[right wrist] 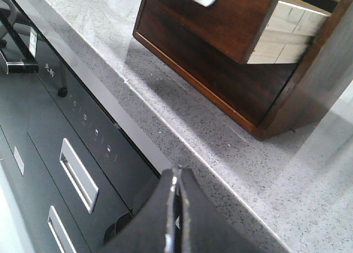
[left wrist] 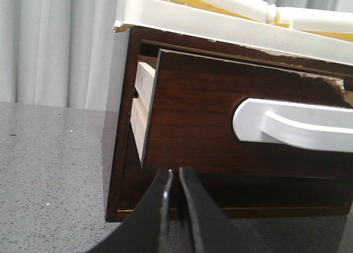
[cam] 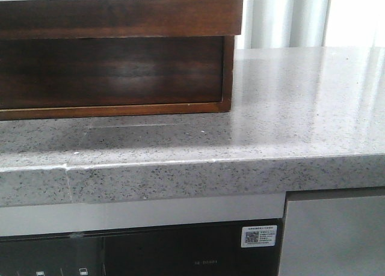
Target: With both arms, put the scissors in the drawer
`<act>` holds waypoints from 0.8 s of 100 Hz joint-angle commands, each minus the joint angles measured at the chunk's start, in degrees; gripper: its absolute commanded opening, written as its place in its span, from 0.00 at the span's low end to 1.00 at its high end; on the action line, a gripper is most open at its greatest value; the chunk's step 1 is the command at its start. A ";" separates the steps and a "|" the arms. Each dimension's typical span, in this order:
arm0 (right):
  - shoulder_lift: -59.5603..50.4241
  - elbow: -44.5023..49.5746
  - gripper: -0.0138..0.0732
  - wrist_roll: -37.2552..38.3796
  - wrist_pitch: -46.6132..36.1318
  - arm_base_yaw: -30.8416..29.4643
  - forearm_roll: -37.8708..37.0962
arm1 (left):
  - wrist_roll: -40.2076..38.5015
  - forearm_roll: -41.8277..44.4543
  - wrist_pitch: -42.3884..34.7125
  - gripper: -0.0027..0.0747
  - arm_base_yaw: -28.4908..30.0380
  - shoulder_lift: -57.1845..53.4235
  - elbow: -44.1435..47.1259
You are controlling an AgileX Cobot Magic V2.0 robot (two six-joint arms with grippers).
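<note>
The scissors are not in any view. The dark brown drawer (cam: 180,14) is the upper one of the cabinet and stands partly pulled out. In the left wrist view the drawer (left wrist: 209,109) has a white handle (left wrist: 292,126) and its pale wood side shows. It also shows in the right wrist view (right wrist: 237,16). My left gripper (left wrist: 174,173) is shut and empty, low over the counter just in front of the cabinet's base. My right gripper (right wrist: 176,170) is shut and empty above the counter's front edge. Neither arm shows in the front view.
The cabinet frame (cam: 227,77) stands on a grey speckled counter (cam: 289,119), with a recessed lower front (cam: 114,71). A white tray (left wrist: 220,16) lies on the cabinet's top. Below the counter is a black appliance (cam: 138,255) with handles (right wrist: 77,173). Curtains hang behind.
</note>
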 commanded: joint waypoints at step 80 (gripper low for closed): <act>0.65 -1.44 0.10 -0.01 -4.37 -0.10 0.71 | -0.57 0.80 8.64 0.01 10.66 -1.90 1.47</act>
